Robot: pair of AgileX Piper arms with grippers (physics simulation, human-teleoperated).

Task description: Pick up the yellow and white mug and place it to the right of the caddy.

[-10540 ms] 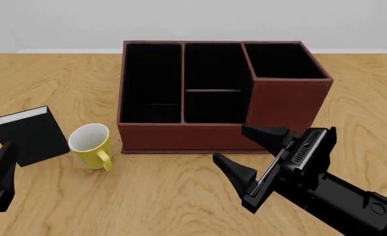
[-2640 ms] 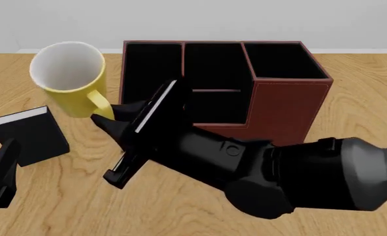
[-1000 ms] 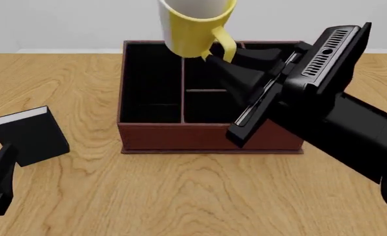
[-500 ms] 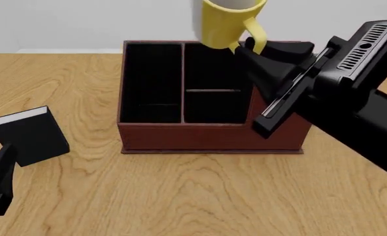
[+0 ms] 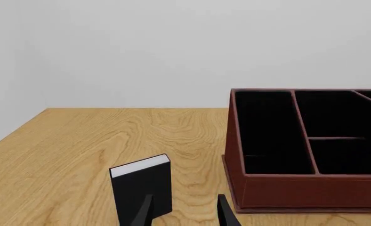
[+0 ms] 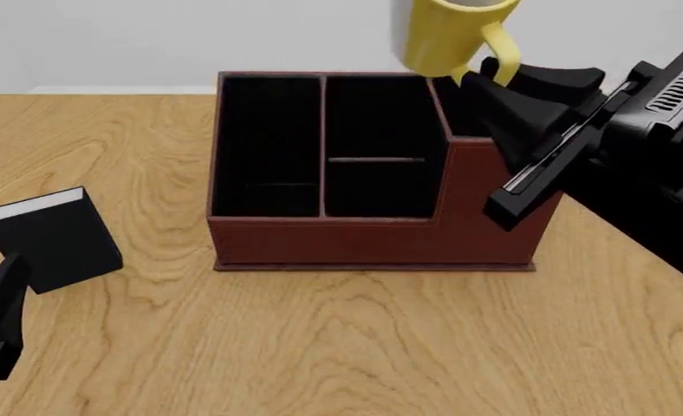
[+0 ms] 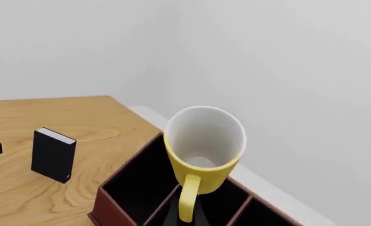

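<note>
High above the caddy (image 6: 371, 173), over its taller right section, yellow and white mug (image 6: 448, 35) carried further rightward than half a second ago, handle pinched in right fingers (image 6: 494, 80); left fingers (image 5: 184, 212) parted, idle; lowering beside it next, probably.

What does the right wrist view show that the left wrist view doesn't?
Only the right wrist view shows the yellow and white mug, held in the air by its handle above the caddy, white inside facing the camera.

The left wrist view shows the left gripper, its two fingers apart and holding nothing.

Both views show the caddy with its black compartments, the small black book standing upright, and the wooden table.
</note>
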